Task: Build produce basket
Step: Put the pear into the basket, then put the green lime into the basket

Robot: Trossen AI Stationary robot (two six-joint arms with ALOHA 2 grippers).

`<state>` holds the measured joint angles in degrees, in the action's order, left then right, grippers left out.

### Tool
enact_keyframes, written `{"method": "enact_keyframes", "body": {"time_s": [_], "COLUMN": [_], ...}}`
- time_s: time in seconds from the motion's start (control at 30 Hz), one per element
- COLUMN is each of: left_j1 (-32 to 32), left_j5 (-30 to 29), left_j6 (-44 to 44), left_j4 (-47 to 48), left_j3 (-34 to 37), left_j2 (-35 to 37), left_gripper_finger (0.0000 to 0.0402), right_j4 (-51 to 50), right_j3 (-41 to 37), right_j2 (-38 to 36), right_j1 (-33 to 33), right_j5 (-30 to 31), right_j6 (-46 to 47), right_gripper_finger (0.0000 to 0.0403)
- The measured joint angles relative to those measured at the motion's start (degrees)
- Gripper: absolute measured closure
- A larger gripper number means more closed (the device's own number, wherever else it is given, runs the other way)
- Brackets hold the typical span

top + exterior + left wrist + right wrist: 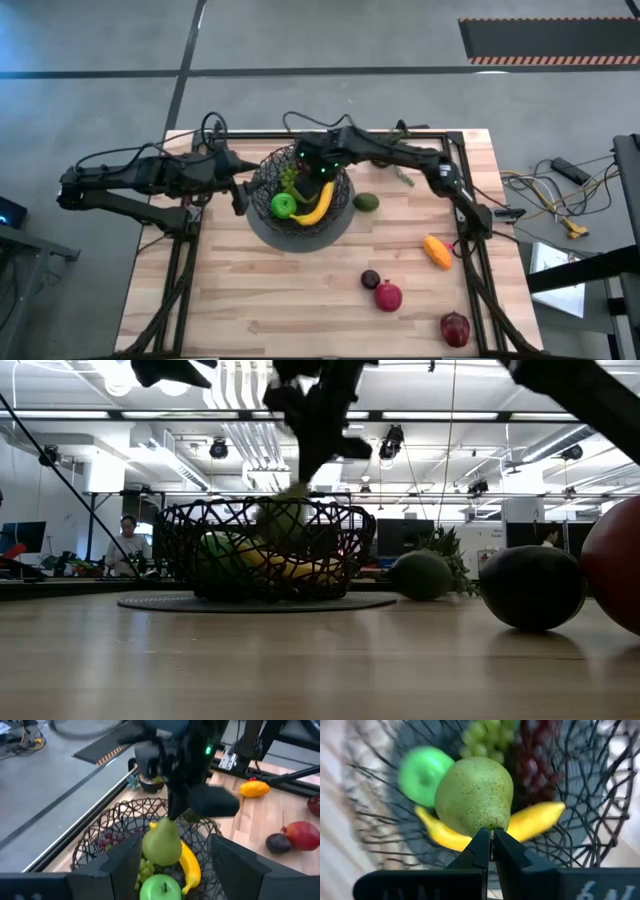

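**Pear hanging over the basket, ready to set down**

My right gripper (490,851) is pinched tight on the stem of a green pear (475,795), which hangs above the middle of the basket (262,180). Below it lie the green apple (422,775), the banana (535,822) and the grapes (530,765). My left gripper (172,857) waits just left of the basket, fingers parted and holding nothing. To do this well, I judge I should lower the pear straight down until it rests among the fruit, then let go, so it does not drop and bounce over the wire rim. More produce waits on the table to the right: avocado (367,202), orange piece (437,251), plum (370,280), pomegranate (388,296) and red apple (455,328).
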<state>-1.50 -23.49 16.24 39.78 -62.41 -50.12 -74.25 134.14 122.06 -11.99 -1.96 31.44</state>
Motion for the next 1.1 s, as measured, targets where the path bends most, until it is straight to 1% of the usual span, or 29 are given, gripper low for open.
{"method": "enact_keyframes", "body": {"time_s": [0.07,0.17,0.33,0.5,0.7,0.87,1.0,1.1], "left_j1": [0.0,0.0,0.0,0.0,0.0,0.0,0.0,0.0], "left_j5": [0.0,0.0,0.0,0.5,0.7,0.7,0.7,0.7], "left_j6": [0.0,0.0,-0.1,-0.1,-0.1,-0.1,0.0,0.7], "left_j4": [0.5,0.2,0.2,0.2,0.2,0.1,0.1,0.2], "left_j3": [0.1,0.1,0.2,0.2,0.2,0.2,0.2,0.2], "left_j2": [-0.1,-0.7,-2.2,-4.0,-4.8,-4.7,-4.6,-4.6], "left_gripper_finger": [0.0187,0.0187,0.0187,0.0187,0.0187,0.0187,0.0187,0.0187], "right_j4": [-0.6,-0.3,1.3,1.9,3.0,2.9,1.3,-0.7], "right_j3": [-1.6,-2.6,-2.5,-2.3,-2.1,-1.2,-1.2,-1.5], "right_j2": [1.2,2.8,4.9,6.0,6.1,4.4,1.7,-0.8], "right_j1": [0.0,0.2,0.4,0.4,0.3,0.3,0.4,0.3], "right_j5": [-1.1,-1.1,-0.6,0.8,3.5,8.6,13.5,14.5], "right_j6": [0.0,-0.4,-0.6,-1.1,-1.6,-3.0,-7.5,-11.8], "right_gripper_finger": [0.0394,0.0394,0.0393,0.0378,0.0336,0.0287,0.0255,0.0240]}}
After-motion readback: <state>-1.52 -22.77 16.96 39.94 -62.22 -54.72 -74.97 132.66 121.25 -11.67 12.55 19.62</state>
